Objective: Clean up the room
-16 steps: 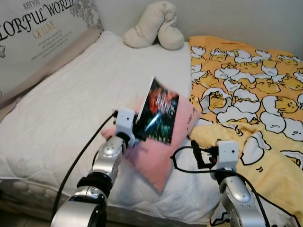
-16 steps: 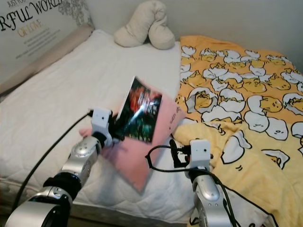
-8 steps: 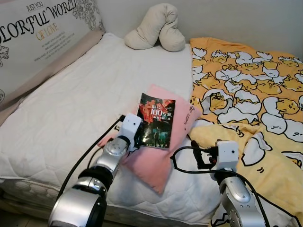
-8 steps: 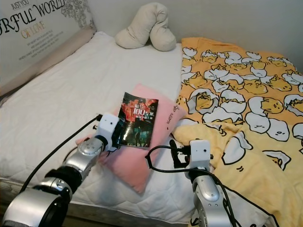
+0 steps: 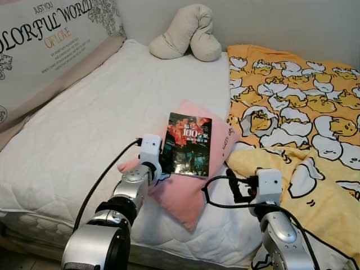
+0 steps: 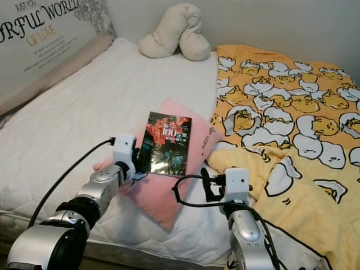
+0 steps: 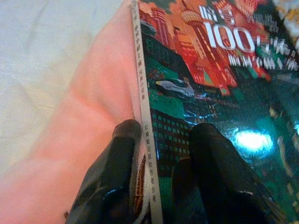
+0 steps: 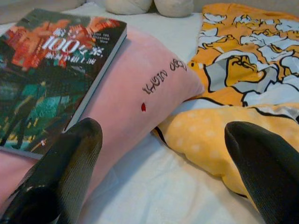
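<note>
The book (image 5: 189,144) lies flat on the pink pillow (image 5: 211,147), which rests on the white bed (image 5: 84,129) just beside the yellow egg-print blanket (image 5: 292,112). The left pincer (image 7: 156,182) is open around the book's near spine corner, one finger (image 7: 112,172) beside it over the pillow, the other on the cover. The right pincer (image 8: 163,168) hovers near the pillow's corner, fingers wide apart, holding nothing.

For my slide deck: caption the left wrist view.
Left gripper open at the spine edge of a glossy book lying on a pink pillow.
</note>
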Robot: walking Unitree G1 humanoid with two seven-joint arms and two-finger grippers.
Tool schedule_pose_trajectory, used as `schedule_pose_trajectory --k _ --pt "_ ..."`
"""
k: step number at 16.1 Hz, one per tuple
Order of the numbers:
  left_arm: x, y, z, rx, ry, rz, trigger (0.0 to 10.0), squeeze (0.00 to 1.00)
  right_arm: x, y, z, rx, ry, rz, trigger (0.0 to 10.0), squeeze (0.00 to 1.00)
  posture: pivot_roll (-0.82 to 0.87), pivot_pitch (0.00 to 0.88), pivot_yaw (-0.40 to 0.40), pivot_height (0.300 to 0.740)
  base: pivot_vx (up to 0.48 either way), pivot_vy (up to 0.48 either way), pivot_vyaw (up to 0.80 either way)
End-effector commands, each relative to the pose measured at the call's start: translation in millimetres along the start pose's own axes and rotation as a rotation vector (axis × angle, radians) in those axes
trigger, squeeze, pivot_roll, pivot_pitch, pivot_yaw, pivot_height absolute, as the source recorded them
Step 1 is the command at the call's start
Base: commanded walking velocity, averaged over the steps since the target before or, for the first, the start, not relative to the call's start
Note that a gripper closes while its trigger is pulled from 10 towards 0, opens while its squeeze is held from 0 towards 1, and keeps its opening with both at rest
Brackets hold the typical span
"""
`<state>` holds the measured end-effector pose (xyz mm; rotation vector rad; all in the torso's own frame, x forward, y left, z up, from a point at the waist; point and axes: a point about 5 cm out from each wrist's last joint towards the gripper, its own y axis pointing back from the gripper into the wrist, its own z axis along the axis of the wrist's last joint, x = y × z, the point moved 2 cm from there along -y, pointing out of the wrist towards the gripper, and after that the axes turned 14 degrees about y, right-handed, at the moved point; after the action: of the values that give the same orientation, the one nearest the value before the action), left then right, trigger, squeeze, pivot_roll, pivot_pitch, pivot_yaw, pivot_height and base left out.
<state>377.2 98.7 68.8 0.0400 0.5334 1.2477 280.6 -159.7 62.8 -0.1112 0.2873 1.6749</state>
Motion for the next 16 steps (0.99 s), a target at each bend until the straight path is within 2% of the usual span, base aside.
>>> schedule_pose_trajectory --k 1,3,5,7,8,9,12,13,14,16 --pt "-4.0 0.0 -6.7 0.019 0.051 -0.026 0.0 0.0 -1.4 0.8 -2.8 0.014 0.015 0.001 10.0 0.0 0.05 0.0 -0.002 0.74 0.0 0.0 0.0" --pt "-3.3 0.3 3.7 -0.048 0.101 -0.043 0.0 0.0 -2.2 0.8 -2.5 0.013 0.017 0.0 10.0 0.0 0.05 0.0 -0.002 0.74 0.0 0.0 0.0" --pt "1.9 2.1 33.1 -0.204 0.26 -0.06 0.0 0.0 -3.2 1.0 -2.2 0.012 0.018 -0.004 10.0 0.0 0.05 0.0 -0.001 0.74 0.0 0.0 0.0" --pt "-2.6 4.3 55.6 -0.283 0.195 -0.12 0.0 0.0 -4.2 1.5 -3.0 0.015 0.018 -0.007 10.0 0.0 0.05 0.0 -0.003 0.74 0.0 0.0 0.0" --pt "-6.2 5.9 63.0 -0.312 0.118 -0.142 0.0 0.0 -4.1 1.6 -3.4 0.016 0.019 -0.006 10.0 0.0 0.05 0.0 -0.002 0.74 0.0 0.0 0.0" --pt "-15.6 9.4 70.6 -0.356 -0.084 -0.179 0.0 0.0 -3.7 1.4 -3.8 0.017 0.02 -0.004 10.0 0.0 0.06 0.0 -0.002 0.74 0.0 0.0 0.0" --pt "-14.3 6.2 58.1 -0.285 -0.135 -0.148 0.0 0.0 -2.4 -0.1 -3.7 0.017 0.019 -0.001 10.0 0.0 0.06 0.0 -0.001 0.74 0.0 0.0 0.0" --pt "-10.6 7.6 51.7 -0.284 -0.273 -0.094 10.0 0.15 -2.0 -0.6 -3.3 0.015 0.019 -0.001 10.0 0.0 0.06 0.0 0.0 0.74 0.0 0.0 0.0" --pt "-8.5 8.8 49.1 -0.292 -0.31 -0.073 10.0 1.0 -2.4 -0.3 -2.8 0.011 0.019 -0.003 10.0 0.0 0.06 0.0 0.0 0.74 0.0 0.0 0.0" --pt "-4.0 8.6 43.0 -0.267 -0.263 -0.056 10.0 1.0 -4.2 1.0 -1.6 0.002 0.017 -0.01 10.0 0.0 0.06 0.0 0.0 0.74 0.0 0.0 0.0"
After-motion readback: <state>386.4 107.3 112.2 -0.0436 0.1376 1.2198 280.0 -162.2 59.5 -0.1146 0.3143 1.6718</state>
